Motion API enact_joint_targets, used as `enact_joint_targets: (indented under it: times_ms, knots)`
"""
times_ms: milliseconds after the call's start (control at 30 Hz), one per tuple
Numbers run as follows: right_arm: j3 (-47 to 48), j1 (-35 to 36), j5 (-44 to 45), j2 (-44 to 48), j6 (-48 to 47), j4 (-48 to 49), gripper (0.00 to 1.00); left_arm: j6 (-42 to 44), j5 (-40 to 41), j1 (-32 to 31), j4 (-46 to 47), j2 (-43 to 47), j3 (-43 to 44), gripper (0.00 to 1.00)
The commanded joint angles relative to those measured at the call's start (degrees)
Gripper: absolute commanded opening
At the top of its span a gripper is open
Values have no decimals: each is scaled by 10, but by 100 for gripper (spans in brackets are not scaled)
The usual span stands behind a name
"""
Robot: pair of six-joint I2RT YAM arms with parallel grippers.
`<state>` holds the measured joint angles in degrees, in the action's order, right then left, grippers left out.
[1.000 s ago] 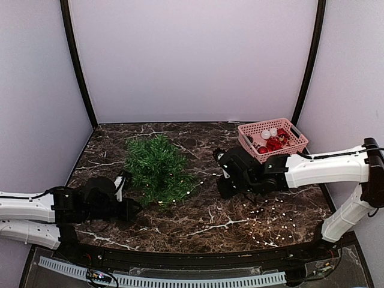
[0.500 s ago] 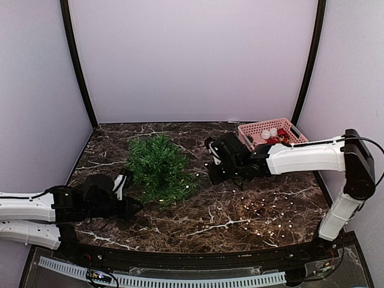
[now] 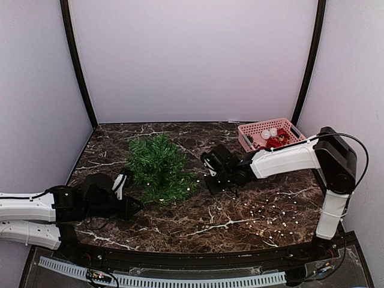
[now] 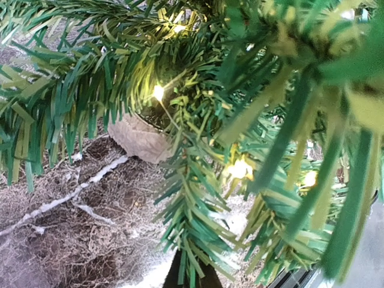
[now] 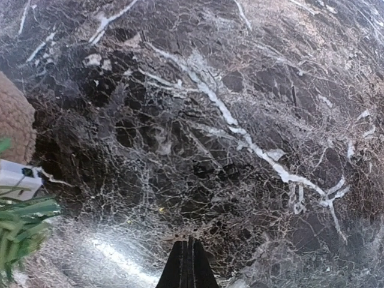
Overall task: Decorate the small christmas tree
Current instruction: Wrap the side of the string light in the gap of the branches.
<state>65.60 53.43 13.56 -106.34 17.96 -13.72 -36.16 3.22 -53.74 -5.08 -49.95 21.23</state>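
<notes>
The small christmas tree [image 3: 157,168] stands left of centre on the marble table, tiny lights glowing in its branches [image 4: 158,92]; its burlap base [image 4: 141,139] shows under the needles. My left gripper [image 3: 133,207] lies low at the tree's front left edge, shut, its dark tip [image 4: 191,273] poking among the lowest needles; whether it pinches one is hidden. My right gripper [image 3: 211,187] points down at bare marble just right of the tree, shut [image 5: 189,264], with nothing visible between its fingers.
A pink basket [image 3: 294,129] of red ornaments [image 3: 275,142] and white balls sits at the back right. A string of small lights [image 3: 270,222] lies scattered over the front right of the table. A small white box [image 5: 18,178] rests beside the tree's base.
The right arm has come down toward the table and slightly left, close by the tree, gripper still shut. The left arm and the tree have stayed put.
</notes>
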Motion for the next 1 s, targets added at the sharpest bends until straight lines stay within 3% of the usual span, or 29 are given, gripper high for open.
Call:
enact_joint_targets:
  times_ms: [0, 467, 667, 867, 967]
  knots:
    - [19, -6, 6, -3, -8, 7, 0, 10, -2, 8, 8, 1, -9, 0]
    - [90, -19, -35, 32, -4, 5, 0, 87, -30, 59, 25, -2, -16, 0]
    - [66, -18, -113, 38, 13, 46, 0, 153, -46, 82, 48, -15, -17, 0]
    - [40, -13, -133, 42, 28, 74, 0, 185, -12, 104, 76, -42, -13, 0]
    - [40, -3, -133, 38, 29, 82, 0, 183, -1, 106, 79, -57, -3, 9]
